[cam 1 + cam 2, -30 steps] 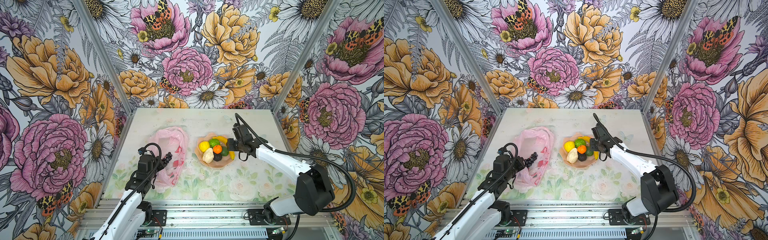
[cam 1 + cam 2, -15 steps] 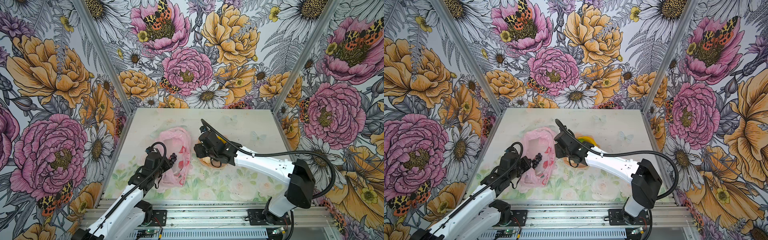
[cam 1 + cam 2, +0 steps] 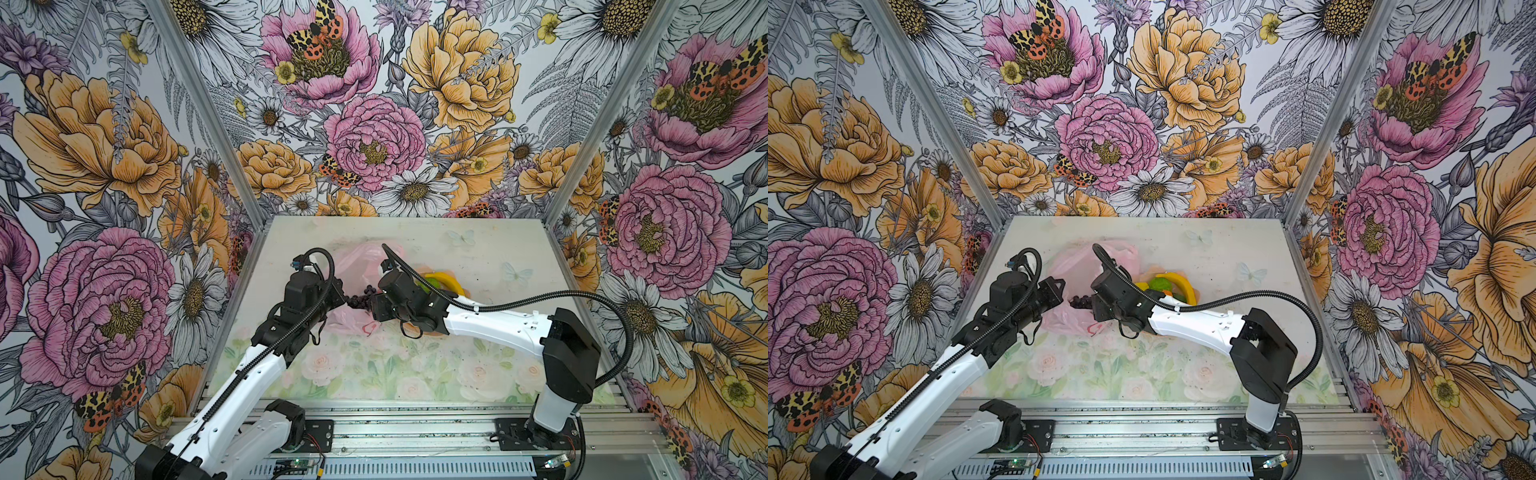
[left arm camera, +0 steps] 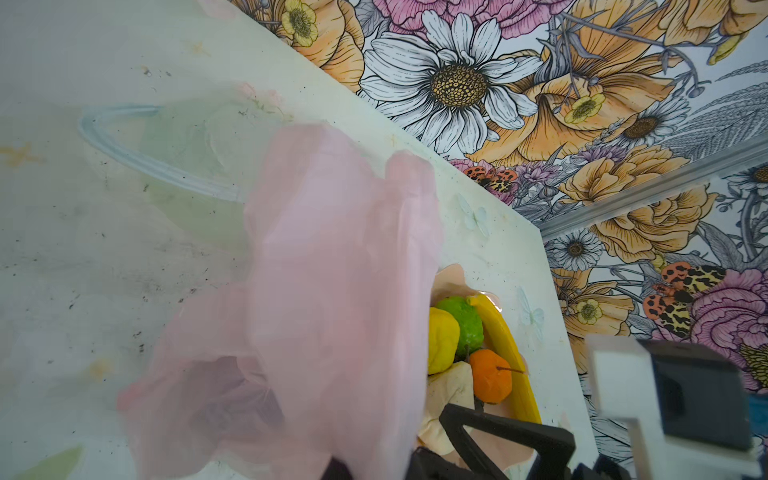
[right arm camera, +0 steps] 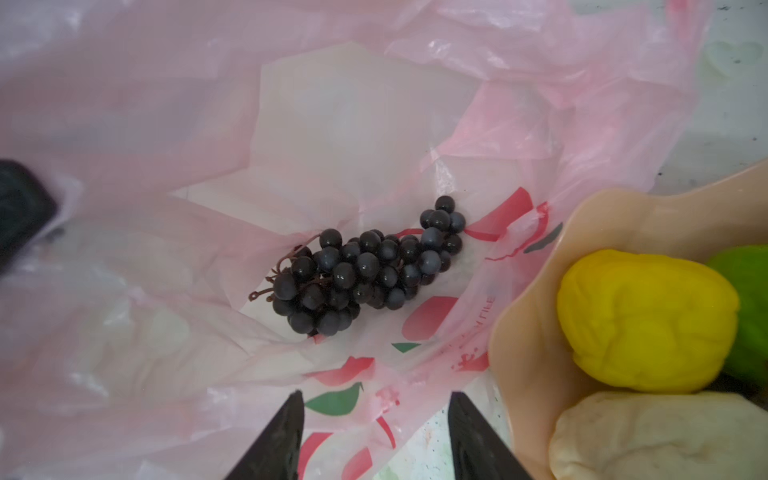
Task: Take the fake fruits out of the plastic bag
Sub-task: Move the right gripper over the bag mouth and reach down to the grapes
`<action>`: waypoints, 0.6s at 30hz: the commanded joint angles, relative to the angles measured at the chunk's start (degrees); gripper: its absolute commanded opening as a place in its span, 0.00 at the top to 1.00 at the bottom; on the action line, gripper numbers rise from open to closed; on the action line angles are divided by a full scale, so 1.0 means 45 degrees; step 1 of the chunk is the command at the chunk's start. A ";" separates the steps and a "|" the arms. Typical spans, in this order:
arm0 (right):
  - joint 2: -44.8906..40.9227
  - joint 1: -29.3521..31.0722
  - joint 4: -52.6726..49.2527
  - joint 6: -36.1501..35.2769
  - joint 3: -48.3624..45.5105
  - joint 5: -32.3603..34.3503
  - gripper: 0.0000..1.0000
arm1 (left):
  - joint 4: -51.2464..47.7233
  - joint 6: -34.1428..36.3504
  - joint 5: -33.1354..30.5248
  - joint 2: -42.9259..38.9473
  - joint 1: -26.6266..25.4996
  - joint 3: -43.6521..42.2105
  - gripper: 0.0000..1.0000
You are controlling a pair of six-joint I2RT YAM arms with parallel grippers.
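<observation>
**Grapes the only fruit seen inside the bag as the right arm lines up its pick**

The right gripper (image 5: pixel 376 395) hangs over the gaping mouth of the plastic bag (image 5: pixel 166 124). Its two black fingers (image 5: pixel 286 432) are spread apart and hold nothing. The grape bunch (image 5: pixel 365 274) lies just ahead of them on the bag's inner film. The left gripper (image 3: pixel 341 292), fingers pressed together, appears to pinch an edge of the bag and hold it up, so the pink film stands tall in the left wrist view.

The bag sits left of the tabletop's middle, about midway between the near and far edges. Just beside it, toward the right edge, a peach scalloped dish (image 5: pixel 523 332) holds the lemon (image 5: pixel 644 320), the lime (image 5: pixel 748 299) and the beige lumpy piece (image 5: pixel 656 436). The left wrist view adds the orange (image 4: pixel 490 376) and the banana (image 4: pixel 503 345).

The step in hand looks like the approach to the grapes, since no other fruit shows inside the bag. The next move calls for lowering the spread fingers astride the bunch. They must then close on berries or stem without snagging the film beneath while the mouth is held open.

The bunch is a long cluster of small, glossy, dark purple berries on a wiry brown stem. The bag is thin, crinkled, translucent pink, printed with red and green marks.
</observation>
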 commanded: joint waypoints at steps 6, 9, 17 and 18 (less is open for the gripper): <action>0.2074 0.0377 0.1057 0.0700 0.1741 -0.0570 0.44 | -0.0542 -0.1796 0.0070 -0.1834 0.1715 -0.3414 1.00; 0.2723 0.0638 0.1050 0.0891 0.2075 -0.0771 0.45 | -0.0508 -0.2376 0.0518 -0.1898 0.2248 -0.4309 1.00; 0.3276 0.1041 0.1068 0.1071 0.1484 -0.0743 0.45 | -0.0476 -0.2904 -0.0065 -0.1990 0.2473 -0.5187 1.00; 0.3303 0.1068 0.1051 0.1108 0.1387 -0.0721 0.45 | -0.0410 -0.2905 -0.0139 -0.1880 0.2493 -0.5250 1.00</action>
